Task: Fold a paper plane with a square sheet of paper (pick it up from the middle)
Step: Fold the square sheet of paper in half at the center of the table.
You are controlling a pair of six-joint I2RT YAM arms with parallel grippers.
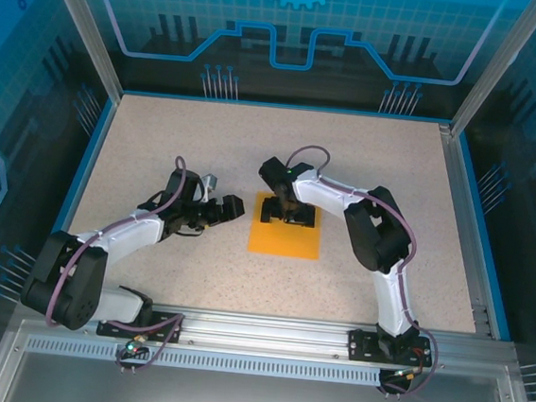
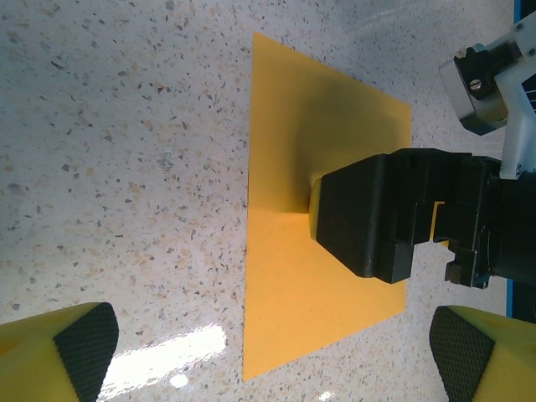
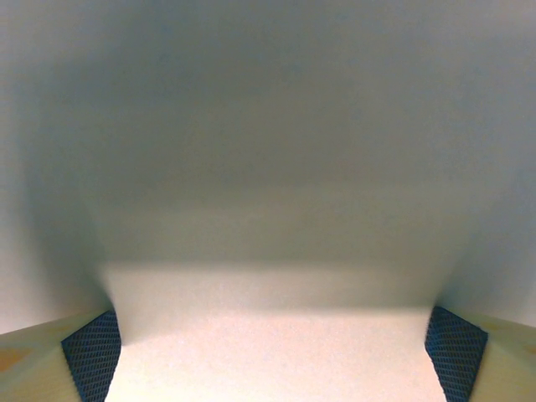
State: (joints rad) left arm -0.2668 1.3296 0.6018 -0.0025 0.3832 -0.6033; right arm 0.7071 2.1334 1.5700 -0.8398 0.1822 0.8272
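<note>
Orange-yellow square sheet of paper (image 1: 285, 241) lies flat on the counter (image 1: 207, 148) at frame centre, directly under the spread right tool (image 1: 291, 211), the spread left tool (image 1: 232, 207) just to its left.

The table (image 1: 160, 143) is overlooked from above the near edge; the square sheet of paper (image 1: 283, 244) is shared with the rightward-faced, close left wrist view.
</note>
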